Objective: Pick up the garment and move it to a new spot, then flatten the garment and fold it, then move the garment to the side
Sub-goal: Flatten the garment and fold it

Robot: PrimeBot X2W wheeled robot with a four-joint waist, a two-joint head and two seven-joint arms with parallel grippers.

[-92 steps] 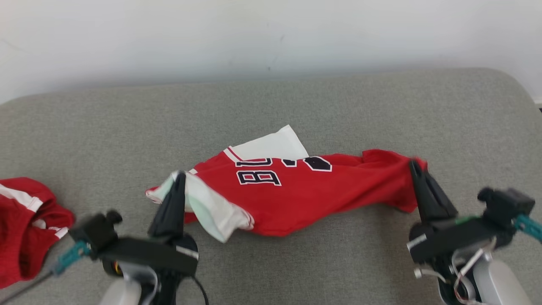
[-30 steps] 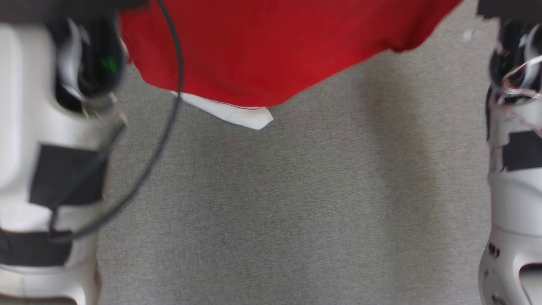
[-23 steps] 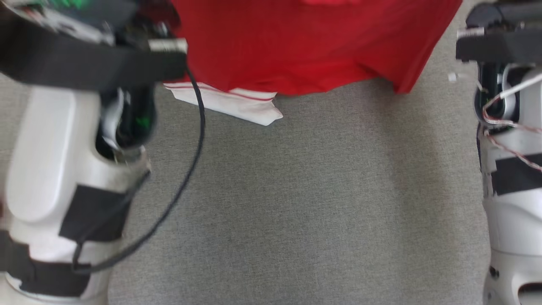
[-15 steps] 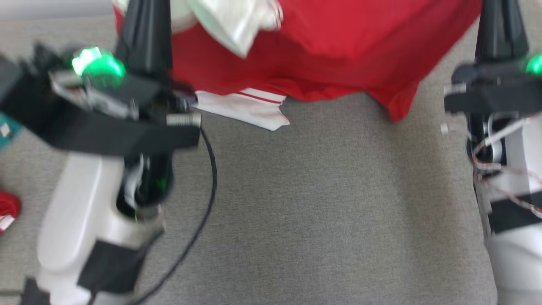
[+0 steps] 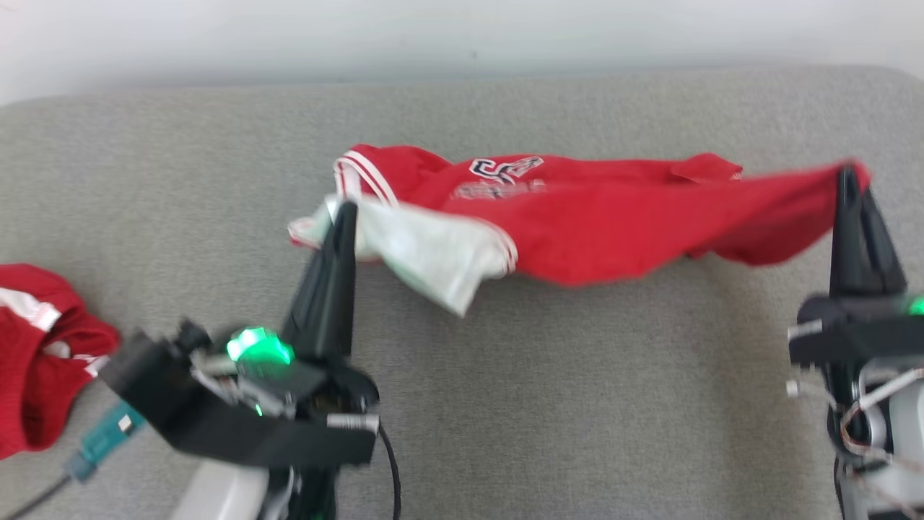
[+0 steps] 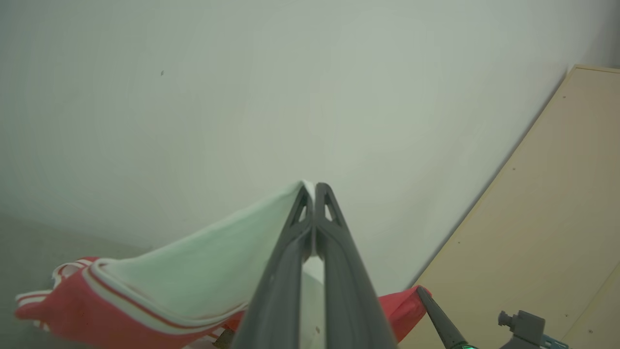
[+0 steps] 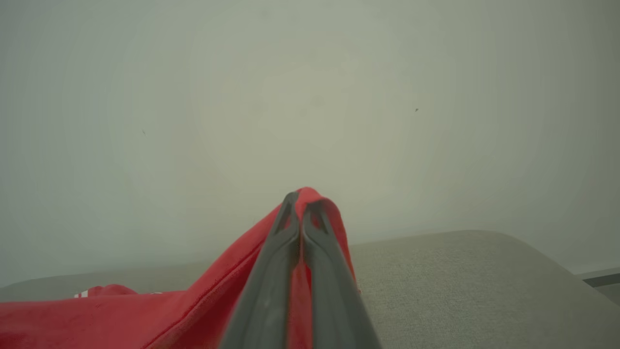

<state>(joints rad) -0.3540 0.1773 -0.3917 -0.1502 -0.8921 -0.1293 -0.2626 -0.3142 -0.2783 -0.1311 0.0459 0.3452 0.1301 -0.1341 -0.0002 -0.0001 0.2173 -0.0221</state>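
The garment point(image 5: 599, 224) is a red jersey with white trim and a pale inner side, stretched between my two grippers above the grey cushion point(image 5: 548, 404). My left gripper point(image 5: 345, 211) is shut on its pale left edge, seen up close as white cloth point(image 6: 213, 252) pinched at the tips point(image 6: 314, 186). My right gripper point(image 5: 848, 173) is shut on the red right corner, with red cloth point(image 7: 203, 310) wrapped over its tips point(image 7: 302, 196). The jersey's far part rests on the cushion while its front sags between the grips.
A second red garment point(image 5: 36, 361) with white stripes lies crumpled at the cushion's left edge. A pale wall point(image 5: 462, 36) runs behind the cushion. A light wooden panel point(image 6: 547, 232) stands to the right in the left wrist view.
The head camera has tilted up from looking down at my forearms. Both grippers, still shut on the jersey, have carried it up and forward, and it now hangs stretched wide between them.
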